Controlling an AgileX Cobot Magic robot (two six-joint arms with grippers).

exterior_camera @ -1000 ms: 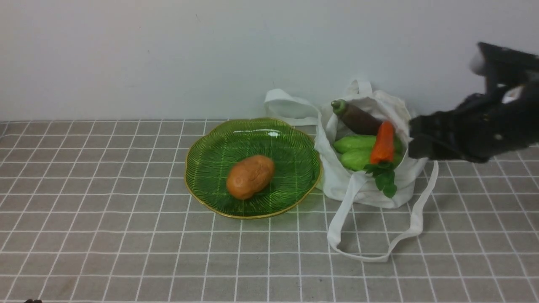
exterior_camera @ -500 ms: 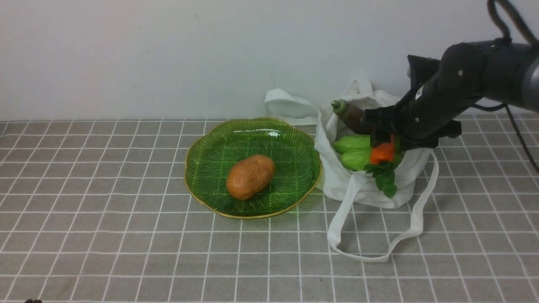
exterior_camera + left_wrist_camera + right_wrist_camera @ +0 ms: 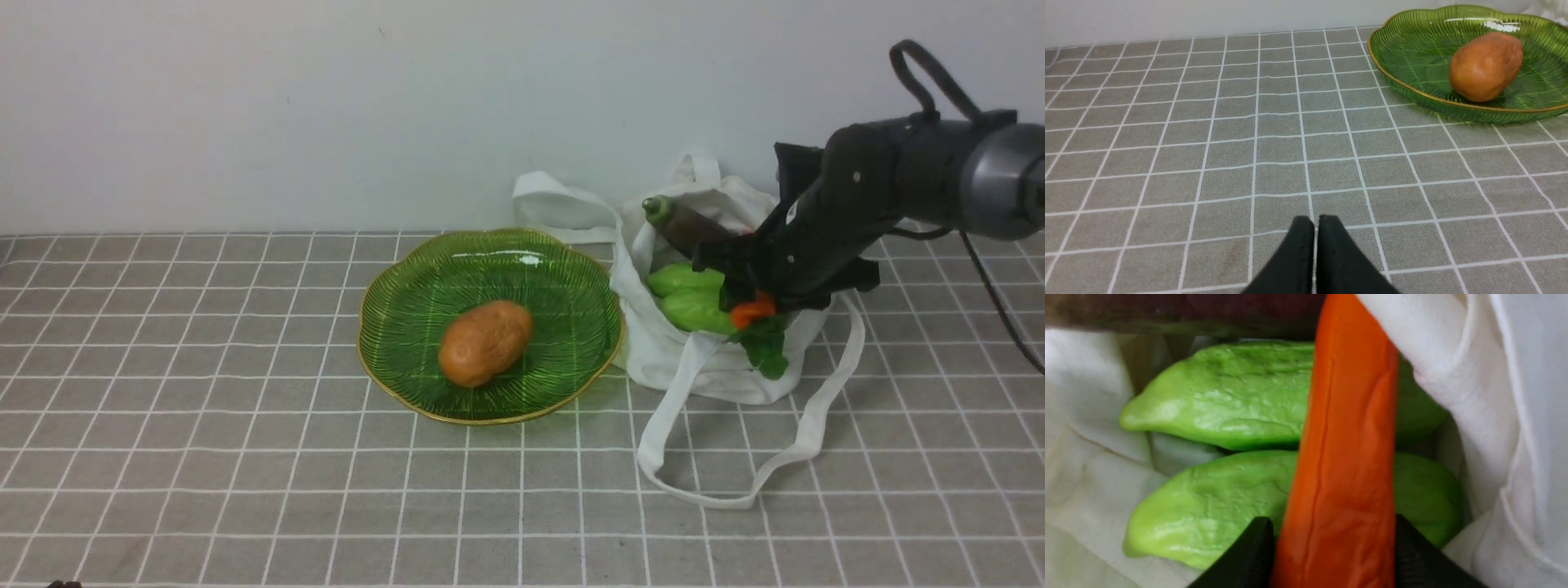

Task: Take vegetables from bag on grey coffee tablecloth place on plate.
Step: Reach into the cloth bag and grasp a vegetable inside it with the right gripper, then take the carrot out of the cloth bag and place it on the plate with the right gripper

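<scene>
Carrot (image 3: 1347, 457) tilted and shifted slightly since the earlier frame; right gripper (image 3: 1333, 547) now clamped on it at the mouth of the bag (image 3: 678, 371). Lift straight, clear of cloth. Left gripper (image 3: 1316, 228) closed, empty. Counts: one carrot, two cucumbers (image 3: 1229, 396), one eggplant (image 3: 690, 229); one brown vegetable (image 3: 486, 343) on one plate (image 3: 392, 286).
</scene>
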